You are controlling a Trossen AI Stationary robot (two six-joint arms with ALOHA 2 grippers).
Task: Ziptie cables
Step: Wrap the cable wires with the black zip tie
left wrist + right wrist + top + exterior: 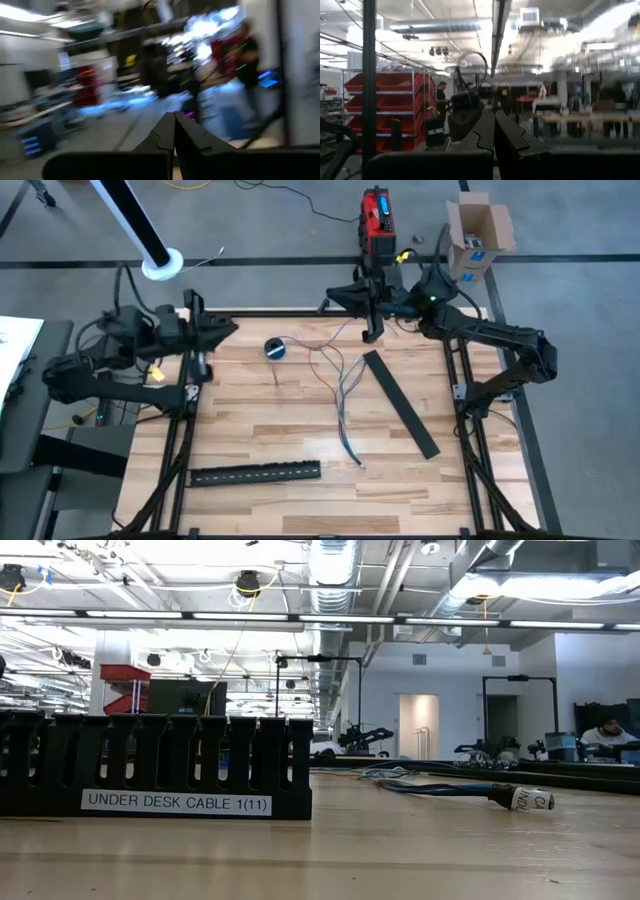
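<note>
The cables [341,385], a loose bunch of thin grey, white and dark wires, lie on the wooden table from its far middle toward the near middle. In the low view they show as a bundle [450,788] with a labelled end. My left gripper [232,328] hovers at the table's far left corner, fingers shut [175,127], holding nothing. My right gripper [330,302] is held over the far edge, left of its arm, and is also shut [494,122] and empty. Both wrist views look level out into the room.
A black slotted strip [255,473] lies near the front left, close in the low view [150,765]. A flat black strip [400,402] lies slanted right of the cables. A small blue-and-black tape roll [276,348] sits far left of them. A person [605,735] sits far off.
</note>
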